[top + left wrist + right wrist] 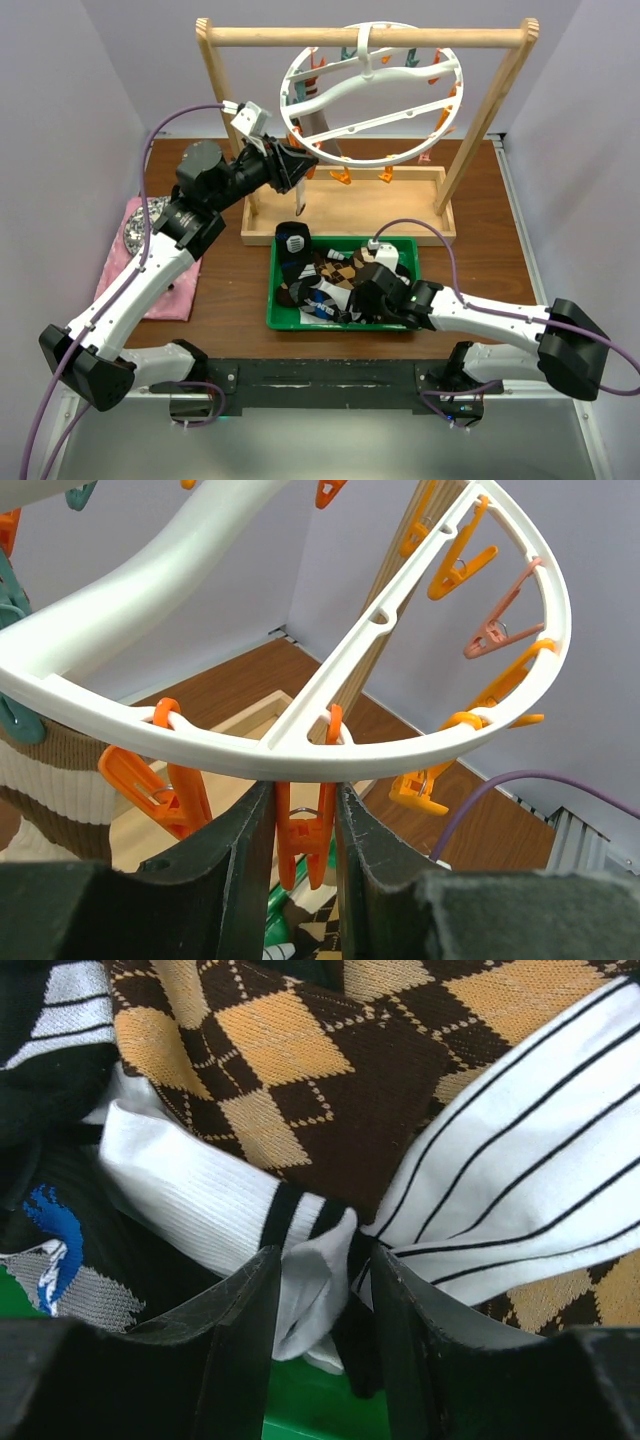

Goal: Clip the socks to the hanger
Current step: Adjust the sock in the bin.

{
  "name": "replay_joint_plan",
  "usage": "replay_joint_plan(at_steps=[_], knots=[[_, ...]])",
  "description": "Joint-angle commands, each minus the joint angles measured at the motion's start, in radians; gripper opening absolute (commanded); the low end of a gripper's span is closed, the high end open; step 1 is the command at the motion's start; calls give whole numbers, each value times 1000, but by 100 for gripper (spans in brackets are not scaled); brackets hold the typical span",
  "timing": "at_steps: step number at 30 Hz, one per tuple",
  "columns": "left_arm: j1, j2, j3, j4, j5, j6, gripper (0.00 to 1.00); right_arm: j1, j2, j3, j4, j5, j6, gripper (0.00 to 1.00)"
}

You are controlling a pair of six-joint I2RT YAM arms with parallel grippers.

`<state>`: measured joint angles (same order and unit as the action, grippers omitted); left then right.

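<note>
The green tray (300,325) sits on the brown table (225,290), and most of the socks (330,280) lie heaped inside it, but one hangs on the hanger. The right gripper (320,1290) is down in the tray at its near right part. Its jaws stand apart and straddle a bunched fold of a white sock with black bands (200,1195). The fold touches one finger, while a dark gap shows against the other. Around that fold lie a brown argyle sock (270,1050), a white sock with thin black stripes (520,1130) and a black sock with a blue and grey patch (55,1230). Behind the tray, farther from the arm bases, stands a light wooden frame (365,37). The hanger (420,745) hangs by its hook from the frame's round bar, well above the tray. Orange and teal pegs dangle around its white ring. The left gripper (305,815) is raised behind and above the tray's far left corner, at the ring's lower left edge. It is clamped on an orange peg (303,850) that hangs from the rim, with a finger pressed to each side of it. A brown and cream ribbed sock (50,780) hangs under the ring just beside that peg, below a teal peg (15,715). Left of the tray, beyond a stretch of table, lies a pink cloth (175,285).
</note>
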<state>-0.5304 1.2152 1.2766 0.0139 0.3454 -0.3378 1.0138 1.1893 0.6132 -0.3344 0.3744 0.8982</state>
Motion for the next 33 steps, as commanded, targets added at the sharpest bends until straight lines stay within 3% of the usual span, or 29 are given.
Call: replay_joint_plan(at_steps=[1, 9, 19, 27, 33], knots=[[6, -29, -20, 24, 26, -4, 0, 2, -7, 23, 18, -14, -28, 44], [7, -34, -26, 32, 29, -4, 0, 2, -40, 42, -18, 6, -76, 41], [12, -37, -25, 34, 29, 2, 0, 0, -37, 62, -29, 17, -82, 0], [13, -37, -17, 34, 26, 5, 0, 3, -241, 298, -80, 178, -381, 0], [13, -39, -11, 35, 27, 3, 0, 2, -310, 425, -114, 195, -519, 0]])
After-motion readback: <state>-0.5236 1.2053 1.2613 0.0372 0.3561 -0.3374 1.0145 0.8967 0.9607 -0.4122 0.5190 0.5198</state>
